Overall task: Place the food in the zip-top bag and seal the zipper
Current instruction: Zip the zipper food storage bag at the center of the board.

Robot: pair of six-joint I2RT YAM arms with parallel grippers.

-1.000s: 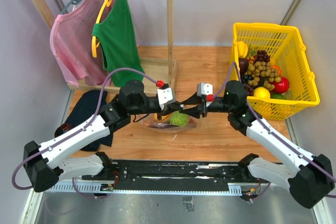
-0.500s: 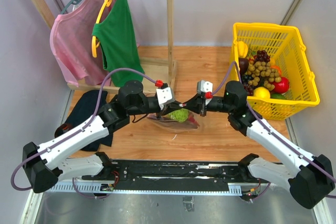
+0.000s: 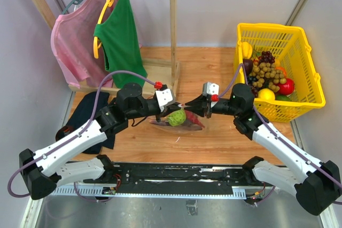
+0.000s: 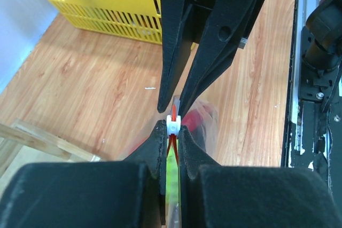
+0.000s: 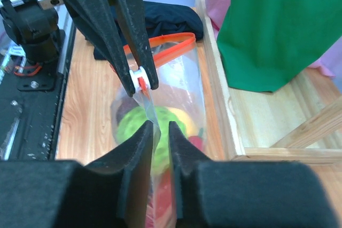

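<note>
Top view: the white-and-black left arm [image 3: 80,137] and the matching right arm [image 3: 278,142] reach inward from their bases, elbows out, wrists level and facing one another, so that the black two-finger left gripper [image 3: 179,107] and the black two-finger right gripper [image 3: 188,105] meet almost tip to tip at mid-table. Left wrist view: the left jaws are pressed together on the narrow orange-red zipper strip [image 4: 171,143]. Right wrist view: the right fingers [image 5: 143,141] stand a narrow slit apart around the top edge of the crinkly clear plastic bag [image 5: 176,89]; a firm pinch cannot be confirmed.
</note>
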